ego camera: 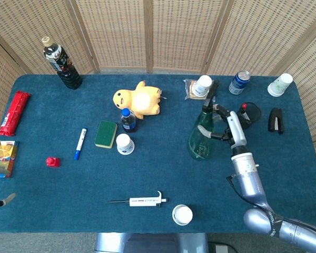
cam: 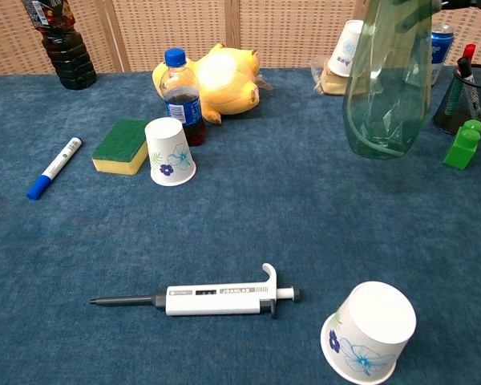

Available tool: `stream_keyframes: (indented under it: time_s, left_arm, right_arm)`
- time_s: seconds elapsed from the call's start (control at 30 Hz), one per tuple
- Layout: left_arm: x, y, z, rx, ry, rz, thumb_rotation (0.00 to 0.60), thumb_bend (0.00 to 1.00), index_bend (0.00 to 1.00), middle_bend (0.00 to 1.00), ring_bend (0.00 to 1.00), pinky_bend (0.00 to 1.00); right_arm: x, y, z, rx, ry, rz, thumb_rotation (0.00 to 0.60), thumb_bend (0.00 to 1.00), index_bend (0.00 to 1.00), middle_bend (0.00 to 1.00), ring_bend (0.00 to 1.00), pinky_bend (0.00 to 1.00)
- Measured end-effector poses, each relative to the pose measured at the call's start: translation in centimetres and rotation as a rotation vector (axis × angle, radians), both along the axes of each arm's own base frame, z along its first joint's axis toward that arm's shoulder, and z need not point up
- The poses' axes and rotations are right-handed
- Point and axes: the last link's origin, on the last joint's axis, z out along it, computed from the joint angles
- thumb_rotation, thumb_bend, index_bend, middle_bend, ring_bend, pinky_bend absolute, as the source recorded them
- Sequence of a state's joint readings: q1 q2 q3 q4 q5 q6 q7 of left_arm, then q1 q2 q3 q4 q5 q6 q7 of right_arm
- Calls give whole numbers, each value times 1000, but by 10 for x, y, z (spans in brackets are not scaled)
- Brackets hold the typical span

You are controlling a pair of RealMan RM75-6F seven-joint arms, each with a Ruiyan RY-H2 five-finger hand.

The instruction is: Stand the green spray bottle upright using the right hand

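Green spray bottle's (cam: 387,88) nozzle cut off above.

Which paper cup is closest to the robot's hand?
The cup on the snack packet, just behind the right hand. The other three cups sit farther away.

Quantities on the blue table (ego camera: 284,174):

- White paper cups (ego camera: 125,144): four.
- Dark-liquid plastic drink bottles (ego camera: 57,62): two, one large at the far left corner and one small with a blue cap.
- Green translucent plastic spray bottle (ego camera: 201,137): one.
- Blue metal can (ego camera: 240,81): one.
- Small toy blocks: two, one red block (ego camera: 52,161) and one green block (ego camera: 236,138).
- One each:
  - yellow plush toy (ego camera: 138,100)
  - green-and-yellow sponge (ego camera: 106,134)
  - blue-capped white marker (ego camera: 80,143)
  - white laboratory pipette (ego camera: 139,201)
  - black stapler (ego camera: 275,120)
  - black mesh pen holder (ego camera: 246,115)
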State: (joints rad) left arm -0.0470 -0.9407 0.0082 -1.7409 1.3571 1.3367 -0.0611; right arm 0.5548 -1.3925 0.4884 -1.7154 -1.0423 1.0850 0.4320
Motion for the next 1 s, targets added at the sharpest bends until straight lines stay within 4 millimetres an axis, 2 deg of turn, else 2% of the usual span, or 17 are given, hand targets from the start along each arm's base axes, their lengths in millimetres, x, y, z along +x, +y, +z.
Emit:
stream_keyframes:
  time_s: [0.2, 0.43, 0.5, 1.0]
  left_arm:
    - [9, -1, 3, -3, 17, -10, 522, 241, 312, 265, 221, 363]
    - [17, 1, 3, -8, 28, -22, 529, 241, 314, 265, 219, 269]
    - [19, 1, 3, -8, 30, -26, 527, 240, 314, 264, 219, 235]
    - [24, -1, 5, -9, 38, -31, 523, 241, 314, 264, 218, 248]
  right_arm:
    - [-28, -1, -9, -65, 26, 17, 600, 327, 542, 530, 323, 471]
    - [-53, 7, -27, -110, 60, 56, 600, 317, 540, 530, 312, 461]
    - [-57, 9, -30, -113, 70, 60, 600, 315, 540, 529, 310, 459]
    - [-76, 16, -49, -128, 118, 70, 600, 307, 519, 514, 272, 412]
